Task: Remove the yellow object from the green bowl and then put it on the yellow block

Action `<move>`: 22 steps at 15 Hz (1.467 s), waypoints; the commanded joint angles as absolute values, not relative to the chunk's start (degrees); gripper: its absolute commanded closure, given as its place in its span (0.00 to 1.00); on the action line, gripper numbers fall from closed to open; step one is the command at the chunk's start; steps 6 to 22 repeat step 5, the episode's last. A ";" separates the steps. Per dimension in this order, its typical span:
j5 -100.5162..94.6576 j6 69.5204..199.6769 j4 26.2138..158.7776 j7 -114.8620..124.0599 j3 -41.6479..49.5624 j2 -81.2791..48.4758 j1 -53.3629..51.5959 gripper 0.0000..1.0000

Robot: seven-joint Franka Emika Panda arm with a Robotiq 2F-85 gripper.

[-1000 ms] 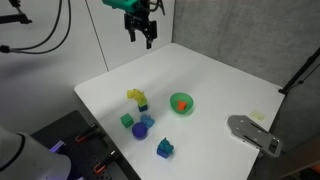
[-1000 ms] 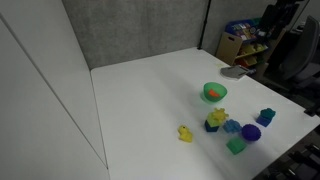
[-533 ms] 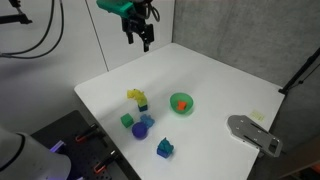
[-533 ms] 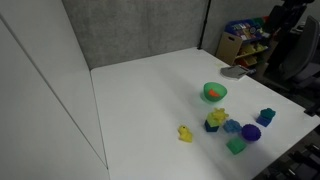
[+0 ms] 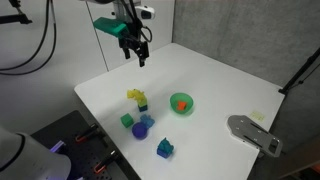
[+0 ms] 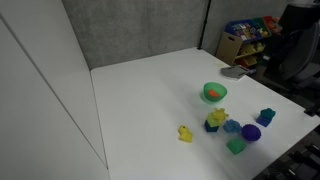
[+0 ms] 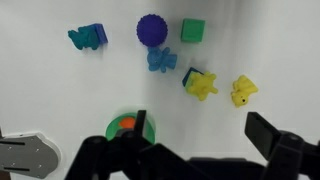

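As far as I can tell, the yellow object [image 7: 243,91] is not in the green bowl [image 7: 112,128]. It lies loose on the white table [image 7: 40,80], at the edge of the toy cluster.

- Just beside it: the yellow block [image 7: 201,84], perched on a dark blue block [image 7: 189,75].
- Bowl contents: only an orange-red piece [image 7: 127,125] shows. The wrist view hides part of the bowl.
- Nearby: purple ball [image 7: 152,30] and green cube [image 7: 193,30], clear of both yellow pieces.
- Gripper [image 5: 139,58]: high over the table's far side, well apart from the toys, jaws apart, carrying nothing.

My reading: getting it out of the bowl looks settled or moot. Stacking is not yet done, so the approach, grasp, lift and set-down all remain.
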State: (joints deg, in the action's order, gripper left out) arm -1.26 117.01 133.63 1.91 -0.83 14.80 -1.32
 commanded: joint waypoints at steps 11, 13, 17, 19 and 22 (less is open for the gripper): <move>-1.44 116.92 135.92 1.97 -1.35 15.76 -1.20 0.00; -1.44 116.92 135.92 1.97 -1.35 15.76 -1.20 0.00; -1.44 116.92 135.92 1.97 -1.35 15.76 -1.20 0.00; -1.44 116.92 135.92 1.97 -1.35 15.76 -1.20 0.00; -1.44 116.92 135.92 1.97 -1.35 15.76 -1.20 0.00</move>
